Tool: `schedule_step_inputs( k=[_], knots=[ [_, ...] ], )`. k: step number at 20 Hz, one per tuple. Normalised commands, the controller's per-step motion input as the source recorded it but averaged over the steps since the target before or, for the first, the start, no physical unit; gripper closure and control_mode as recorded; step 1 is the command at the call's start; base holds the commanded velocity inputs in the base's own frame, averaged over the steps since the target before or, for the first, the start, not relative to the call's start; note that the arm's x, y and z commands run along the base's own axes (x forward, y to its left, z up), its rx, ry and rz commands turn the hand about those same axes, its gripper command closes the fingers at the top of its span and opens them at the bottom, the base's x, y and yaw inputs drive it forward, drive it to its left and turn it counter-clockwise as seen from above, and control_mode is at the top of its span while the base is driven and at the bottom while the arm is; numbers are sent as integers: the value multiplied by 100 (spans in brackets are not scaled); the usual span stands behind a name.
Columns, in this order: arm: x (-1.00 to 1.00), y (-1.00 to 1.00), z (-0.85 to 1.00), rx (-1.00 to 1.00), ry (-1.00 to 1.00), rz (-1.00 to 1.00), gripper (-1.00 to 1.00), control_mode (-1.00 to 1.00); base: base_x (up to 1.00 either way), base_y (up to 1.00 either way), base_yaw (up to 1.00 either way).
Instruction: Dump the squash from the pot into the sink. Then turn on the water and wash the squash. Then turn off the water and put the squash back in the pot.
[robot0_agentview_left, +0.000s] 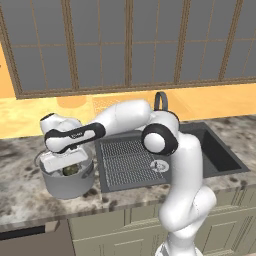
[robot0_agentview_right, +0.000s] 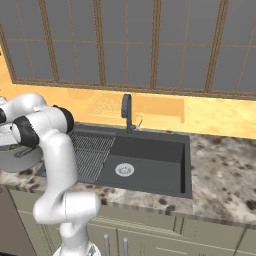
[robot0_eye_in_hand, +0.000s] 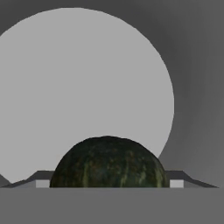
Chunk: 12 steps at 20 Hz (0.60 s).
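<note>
The grey metal pot (robot0_agentview_left: 65, 187) stands on the counter left of the sink (robot0_agentview_left: 220, 155). My gripper (robot0_agentview_left: 62, 164) reaches down into the pot from above. In the hand view the dark olive-green squash (robot0_eye_in_hand: 109, 162) fills the gap between my two fingertips (robot0_eye_in_hand: 42, 183), which press against its left and right sides; the gripper (robot0_eye_in_hand: 109, 181) is shut on it. The pot's pale round floor (robot0_eye_in_hand: 78, 78) lies behind the squash. A bit of the squash (robot0_agentview_left: 71, 170) shows just under the hand, near the pot's rim. In the right base view the pot (robot0_agentview_right: 17, 157) is partly hidden by my arm.
The sink's ribbed draining section (robot0_agentview_left: 130, 162) lies right next to the pot. The deeper basin (robot0_agentview_right: 150, 155) with its round silver drain (robot0_agentview_right: 124, 170) is further right. A dark faucet (robot0_agentview_right: 127, 112) stands behind the sink. Speckled counter (robot0_agentview_right: 220, 170) extends right of the basin.
</note>
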Motion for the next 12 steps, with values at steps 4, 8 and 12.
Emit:
schedule_step_inputs(
  k=[4,8,12],
  knots=[
    [0,0,0,0,0,0,-100,-100,0,0,0],
    [0,0,0,0,0,0,-100,-100,0,0,0],
    [-1,-2,19,0,0,0,-100,-100,0,0,0]
  ],
)
